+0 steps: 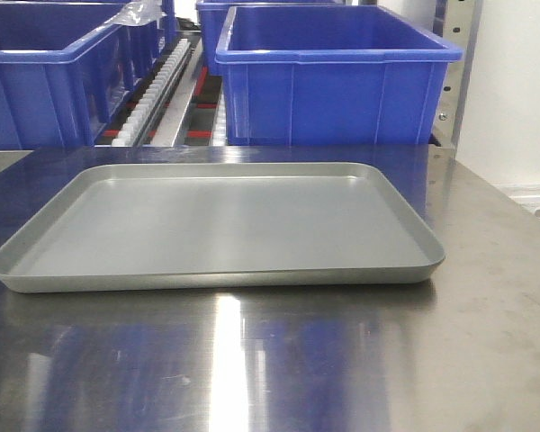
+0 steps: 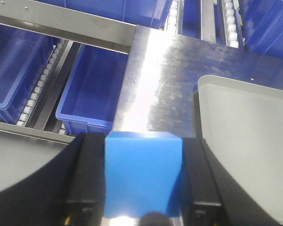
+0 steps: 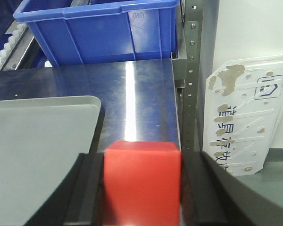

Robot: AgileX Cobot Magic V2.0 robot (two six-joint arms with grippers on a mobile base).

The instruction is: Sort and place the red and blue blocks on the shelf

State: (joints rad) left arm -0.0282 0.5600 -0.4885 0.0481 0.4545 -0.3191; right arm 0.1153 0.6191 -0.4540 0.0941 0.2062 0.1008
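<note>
My left gripper [image 2: 142, 188] is shut on the light blue block [image 2: 142, 173], held above the steel tabletop just left of the grey tray [image 2: 245, 132]. My right gripper [image 3: 141, 188] is shut on the red block [image 3: 141, 181], held above the tabletop just right of the tray [image 3: 37, 141]. The shelf's steel crossbar [image 2: 61, 26] with white roller tracks [image 2: 37, 89] lies ahead and left in the left wrist view. The rollers also show in the front view [image 1: 153, 90]. Neither gripper nor block shows in the front view, where the tray [image 1: 216, 225] holds nothing.
Big dark-blue bins stand on the rack behind the table [image 1: 333, 76], [image 1: 45, 72], and one shows ahead in the right wrist view [image 3: 101, 30]. Lower bins sit under the crossbar [image 2: 92, 89]. A perforated steel upright [image 3: 193, 70] and a worn white sign [image 3: 247, 113] stand off the table's right edge.
</note>
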